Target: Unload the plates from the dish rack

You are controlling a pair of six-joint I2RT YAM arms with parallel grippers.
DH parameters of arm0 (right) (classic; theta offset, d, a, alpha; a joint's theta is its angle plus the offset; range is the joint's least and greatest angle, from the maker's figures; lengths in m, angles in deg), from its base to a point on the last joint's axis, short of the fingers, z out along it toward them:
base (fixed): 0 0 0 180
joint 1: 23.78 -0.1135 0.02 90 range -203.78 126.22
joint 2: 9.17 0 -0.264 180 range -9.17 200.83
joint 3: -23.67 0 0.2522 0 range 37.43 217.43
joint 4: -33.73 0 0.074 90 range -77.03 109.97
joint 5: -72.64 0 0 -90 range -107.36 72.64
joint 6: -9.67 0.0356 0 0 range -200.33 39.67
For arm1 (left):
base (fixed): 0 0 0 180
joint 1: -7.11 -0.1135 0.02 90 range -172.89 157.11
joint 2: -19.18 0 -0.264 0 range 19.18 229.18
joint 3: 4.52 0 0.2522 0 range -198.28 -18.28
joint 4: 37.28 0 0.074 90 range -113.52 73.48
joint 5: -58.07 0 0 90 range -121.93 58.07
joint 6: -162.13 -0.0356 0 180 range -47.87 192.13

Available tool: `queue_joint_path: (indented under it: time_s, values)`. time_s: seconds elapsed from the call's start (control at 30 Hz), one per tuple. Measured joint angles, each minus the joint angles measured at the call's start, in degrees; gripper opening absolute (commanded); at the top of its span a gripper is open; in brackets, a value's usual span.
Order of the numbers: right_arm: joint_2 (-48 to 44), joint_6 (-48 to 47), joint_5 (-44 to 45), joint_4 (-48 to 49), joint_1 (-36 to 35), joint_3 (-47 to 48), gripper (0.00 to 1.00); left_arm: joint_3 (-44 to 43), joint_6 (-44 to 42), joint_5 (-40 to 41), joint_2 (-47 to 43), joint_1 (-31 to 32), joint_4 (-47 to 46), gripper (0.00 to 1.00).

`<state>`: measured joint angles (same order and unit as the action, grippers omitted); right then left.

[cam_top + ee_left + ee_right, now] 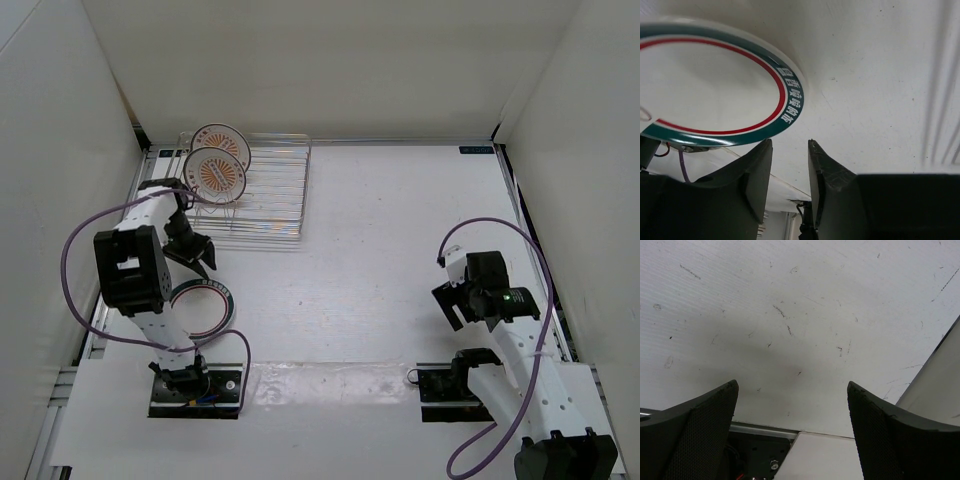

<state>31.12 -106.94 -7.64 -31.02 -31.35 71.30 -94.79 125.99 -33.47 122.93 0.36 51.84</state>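
Two plates with orange sunburst centres [219, 141] [214, 174] stand upright at the left end of the wire dish rack [272, 190], far left. A third plate [205, 308], pale in the centre with a green rim and a red ring, lies flat on the table by the left arm's base, partly hidden by the arm. My left gripper [200, 262] hovers between rack and flat plate. In the left wrist view that plate [710, 85] lies just beyond the left gripper [790, 142], whose jaws are apart with nothing between. My right gripper [450, 300] [792, 385] stands wide open over bare table.
White walls [60, 120] close in the table on the left, back and right. Purple cables [75, 250] loop off both arms. Black base plates [195, 392] sit at the near edge, with a glossy strip [330, 380] between them.
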Motion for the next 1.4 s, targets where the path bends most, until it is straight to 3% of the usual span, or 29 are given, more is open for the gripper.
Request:
queue_joint_path:
  time_s: [0.2, 0.3, 0.37, 0.47, 0.6, 0.83, 1.23, 1.4]
  values:
    - [0.7, 0.0, 0.0, -0.1, 0.0, 0.2, 0.90, -1.9, 0.2, 0.0, 0.6, -0.1, -0.1, 0.48]
    - [1.0, 0.0, -0.2, -0.2, 0.0, 0.4, 0.90, -2.3, 0.5, 0.4, -0.3, -0.2, 0.2, 0.44]
    - [1.1, 0.0, -0.5, -0.2, 0.0, 0.5, 0.90, -1.6, 0.9, 2.1, -2.1, 0.2, 0.4, 0.35]
    - [1.1, 0.0, -1.0, -0.3, 0.0, 0.5, 0.90, 4.4, 1.6, 4.8, -8.6, 1.0, -0.9, 0.00]
    - [1.2, -0.2, -1.2, -0.5, 0.0, 0.6, 0.90, 14.4, 2.7, 6.2, -15.5, 1.2, 0.0, 0.00]
    - [2.6, -0.6, -1.9, -2.7, 0.0, 2.9, 0.90, 22.1, 3.2, 7.0, -15.9, 0.9, -0.3, 0.00]
    - [6.7, 4.4, -5.2, -6.0, 0.1, 12.4, 0.90, 21.7, 0.2, 5.9, -7.6, -0.7, -4.9, 0.00]
    - [6.7, 6.9, -7.0, -6.3, 0.8, 13.1, 0.90, 15.8, 1.6, 8.3, -7.8, -1.3, -1.5, 0.02]
